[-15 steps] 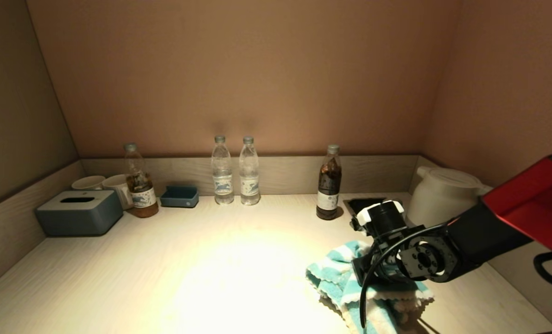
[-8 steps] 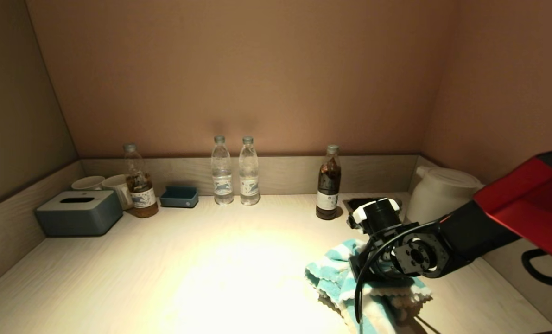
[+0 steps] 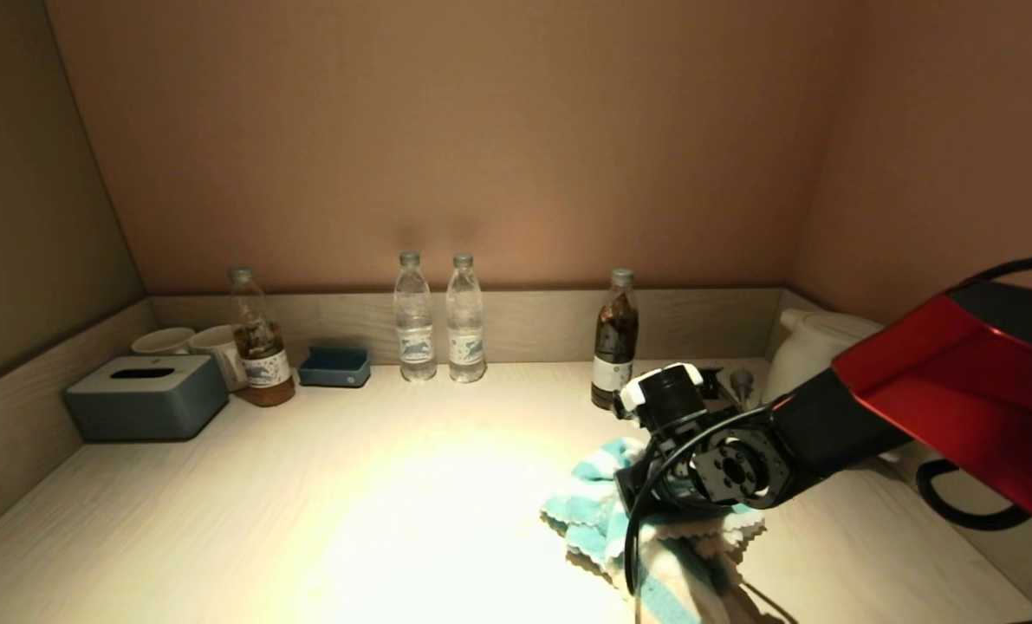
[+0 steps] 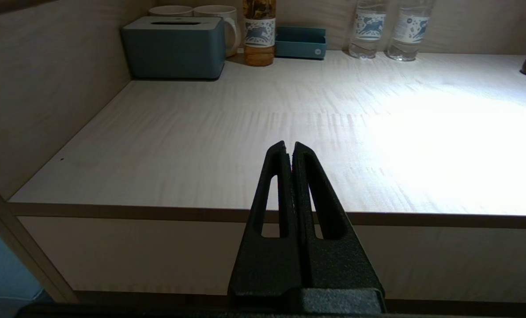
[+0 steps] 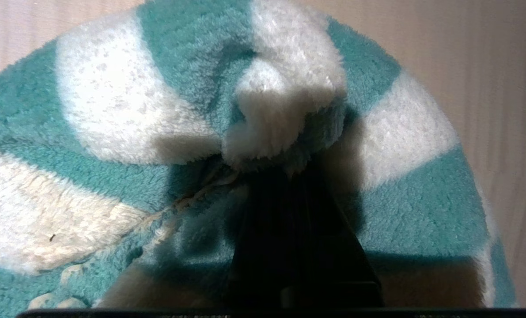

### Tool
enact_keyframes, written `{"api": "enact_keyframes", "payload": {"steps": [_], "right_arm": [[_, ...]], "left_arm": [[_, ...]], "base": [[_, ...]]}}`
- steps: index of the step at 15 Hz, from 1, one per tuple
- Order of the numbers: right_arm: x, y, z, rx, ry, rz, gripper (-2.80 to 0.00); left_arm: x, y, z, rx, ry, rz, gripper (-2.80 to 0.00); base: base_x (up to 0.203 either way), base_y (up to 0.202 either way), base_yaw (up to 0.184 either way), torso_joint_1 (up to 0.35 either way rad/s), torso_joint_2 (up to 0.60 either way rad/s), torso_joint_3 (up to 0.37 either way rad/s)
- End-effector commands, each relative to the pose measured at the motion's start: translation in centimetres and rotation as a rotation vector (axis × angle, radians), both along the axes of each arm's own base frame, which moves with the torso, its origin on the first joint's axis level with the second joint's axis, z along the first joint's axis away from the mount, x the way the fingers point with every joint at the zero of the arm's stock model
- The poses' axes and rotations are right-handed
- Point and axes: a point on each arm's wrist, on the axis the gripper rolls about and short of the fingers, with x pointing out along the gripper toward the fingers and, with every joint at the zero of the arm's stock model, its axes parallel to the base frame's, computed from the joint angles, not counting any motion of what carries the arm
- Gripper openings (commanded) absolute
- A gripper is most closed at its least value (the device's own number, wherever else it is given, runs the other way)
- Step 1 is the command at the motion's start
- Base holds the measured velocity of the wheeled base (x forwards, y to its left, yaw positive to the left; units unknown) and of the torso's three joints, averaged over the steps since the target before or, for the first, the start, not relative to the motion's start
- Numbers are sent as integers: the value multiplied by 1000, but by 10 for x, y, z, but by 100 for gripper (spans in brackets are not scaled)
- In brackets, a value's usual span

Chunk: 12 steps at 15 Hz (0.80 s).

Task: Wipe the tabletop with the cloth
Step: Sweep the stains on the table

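While the right gripper (image 5: 285, 176) pinches a raised fold of the fluffy teal-and-white striped cloth (image 3: 606, 511), the cloth lies bunched in the lower right of the head view, its long axis slanting from upper left down to the bottom edge. Pale wood-grain tabletop (image 3: 351, 485) stretches bare to its left, bottles lining the back wall. Left gripper (image 4: 290, 152) hovers off the front edge, fingers pressed together.
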Motion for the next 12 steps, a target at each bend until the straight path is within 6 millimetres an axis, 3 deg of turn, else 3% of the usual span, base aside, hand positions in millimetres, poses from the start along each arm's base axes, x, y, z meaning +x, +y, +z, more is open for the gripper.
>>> {"api": "enact_keyframes", "payload": {"steps": [1, 4, 7, 9, 12], "right_arm": [[0, 10, 1, 3, -9, 25, -280], [0, 27, 0, 7, -18, 69, -280], [0, 27, -1, 7, -18, 69, -280], [4, 46, -2, 16, -34, 108, -280], [9, 58, -4, 23, -47, 127, -280]], "left_arm": [[0, 0, 0, 0, 0, 1, -280], [0, 0, 0, 0, 0, 1, -280], [0, 0, 0, 0, 0, 1, -280], [0, 0, 0, 0, 0, 1, -280], [0, 0, 0, 0, 0, 1, -280]], "base": [[0, 0, 0, 0, 0, 0], [0, 0, 0, 0, 0, 0], [0, 0, 0, 0, 0, 0], [0, 0, 0, 0, 0, 0], [0, 0, 0, 0, 0, 0]]}}
